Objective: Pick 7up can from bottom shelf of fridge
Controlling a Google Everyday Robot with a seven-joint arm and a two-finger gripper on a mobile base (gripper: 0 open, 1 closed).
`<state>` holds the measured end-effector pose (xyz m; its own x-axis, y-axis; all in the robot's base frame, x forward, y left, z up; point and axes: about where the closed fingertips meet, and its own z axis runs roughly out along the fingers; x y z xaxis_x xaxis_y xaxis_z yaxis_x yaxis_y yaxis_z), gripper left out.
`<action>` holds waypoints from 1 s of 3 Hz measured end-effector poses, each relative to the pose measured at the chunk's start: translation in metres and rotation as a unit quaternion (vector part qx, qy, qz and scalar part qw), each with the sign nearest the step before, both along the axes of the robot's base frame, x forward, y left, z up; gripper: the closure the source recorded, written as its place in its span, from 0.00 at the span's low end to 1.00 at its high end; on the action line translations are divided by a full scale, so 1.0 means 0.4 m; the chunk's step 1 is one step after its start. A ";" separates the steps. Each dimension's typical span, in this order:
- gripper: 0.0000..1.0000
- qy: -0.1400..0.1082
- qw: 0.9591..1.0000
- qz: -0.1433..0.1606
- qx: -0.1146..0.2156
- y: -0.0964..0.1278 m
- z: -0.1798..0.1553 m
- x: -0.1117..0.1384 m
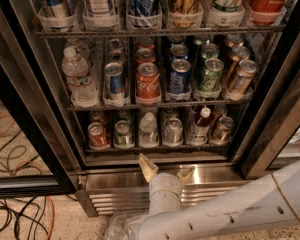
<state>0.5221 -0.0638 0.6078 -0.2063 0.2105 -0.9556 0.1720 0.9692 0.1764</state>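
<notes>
The fridge [25, 109] stands open, with wire racks of drinks. Its bottom shelf [155, 147] holds a red can [97, 134], a darker green can [123, 133], a small water bottle [148, 129], the pale grey-green 7up can [173, 130], a white-capped bottle [200, 125] and a brown can [221, 129]. My gripper [166, 170] is open and empty. It is just below the shelf's front edge, in front of the steel base, and points up toward the lanes with the water bottle and the 7up can. It touches nothing.
The middle rack [155, 104] holds a large water bottle [79, 76], Coca-Cola, blue and green cans. The ribbed steel base [115, 196] is under the gripper. The black door frame [270, 129] is at the right. Cables [15, 214] lie on the floor at the left.
</notes>
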 end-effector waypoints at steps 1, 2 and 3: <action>0.00 -0.013 1.000 0.008 0.006 0.013 0.017 0.006; 0.00 -0.012 1.000 0.008 0.006 0.013 0.016 0.006; 0.10 -0.024 1.000 -0.010 0.005 0.000 0.013 0.022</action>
<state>0.5310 -0.0637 0.6129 -0.1568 0.2234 -0.9620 0.1817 0.9640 0.1943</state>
